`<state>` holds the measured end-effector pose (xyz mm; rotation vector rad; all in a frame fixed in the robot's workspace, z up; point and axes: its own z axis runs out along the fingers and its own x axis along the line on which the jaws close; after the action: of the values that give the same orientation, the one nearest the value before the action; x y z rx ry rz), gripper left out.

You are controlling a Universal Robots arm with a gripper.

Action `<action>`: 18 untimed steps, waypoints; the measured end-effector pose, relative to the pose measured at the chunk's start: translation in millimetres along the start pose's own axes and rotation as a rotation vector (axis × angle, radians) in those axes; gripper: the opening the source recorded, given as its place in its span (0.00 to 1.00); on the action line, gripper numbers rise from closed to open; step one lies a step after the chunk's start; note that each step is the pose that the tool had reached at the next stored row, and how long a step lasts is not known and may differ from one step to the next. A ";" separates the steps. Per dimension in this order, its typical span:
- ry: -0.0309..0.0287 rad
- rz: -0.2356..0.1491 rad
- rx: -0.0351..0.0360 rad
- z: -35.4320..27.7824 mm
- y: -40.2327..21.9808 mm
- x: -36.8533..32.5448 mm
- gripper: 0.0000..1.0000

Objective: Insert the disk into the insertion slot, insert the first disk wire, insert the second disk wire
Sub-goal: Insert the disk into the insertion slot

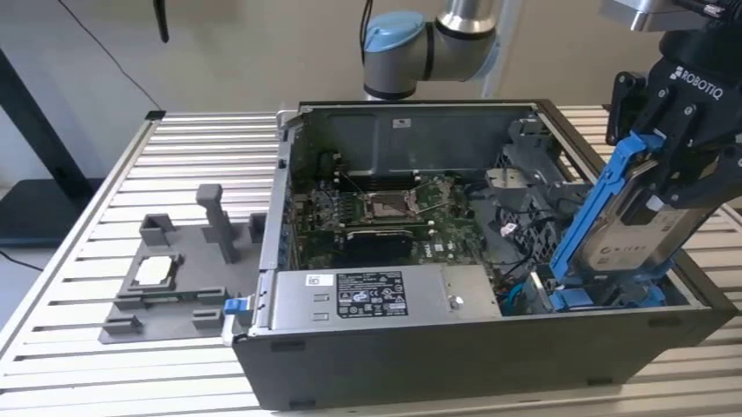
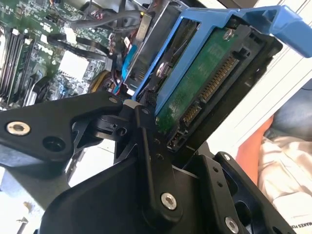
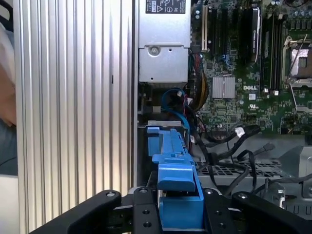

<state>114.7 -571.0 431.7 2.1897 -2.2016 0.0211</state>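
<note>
one disk (image 1: pixel 626 243), one gripper (image 1: pixel 670 178), one insertion slot (image 1: pixel 597 300), one open computer case (image 1: pixel 464 347). my gripper is clamped on the disk's upper end. the disk stands tilted, its lower end down at the insertion slot's blue rails, in the case's corner on the exterior view's right.

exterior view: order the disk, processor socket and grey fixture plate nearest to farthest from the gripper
1. disk, held by the gripper, exterior view's right
2. processor socket, middle of the case
3. grey fixture plate, outside the case, exterior view's left
</note>
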 end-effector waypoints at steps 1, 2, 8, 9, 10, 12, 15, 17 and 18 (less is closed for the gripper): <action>0.0000 -0.001 0.0004 0.7 0.0 -0.8 0.33; 0.0000 -0.002 0.0005 1.1 0.1 -1.6 0.33; -0.0047 -0.012 0.0034 4.8 0.5 -2.7 0.33; -0.0067 -0.013 0.0043 5.2 0.5 -2.6 0.33; -0.0102 -0.015 0.0050 5.8 0.5 -2.7 0.33; -0.0166 -0.017 0.0059 7.0 0.5 -2.7 0.33; -0.0263 -0.020 0.0063 9.0 0.5 -2.8 0.33; -0.0275 -0.022 0.0063 10.8 0.4 -2.9 0.33; -0.0277 -0.022 0.0063 11.8 0.4 -2.9 0.33</action>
<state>114.2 -568.5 419.8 2.2310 -2.1940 -0.0029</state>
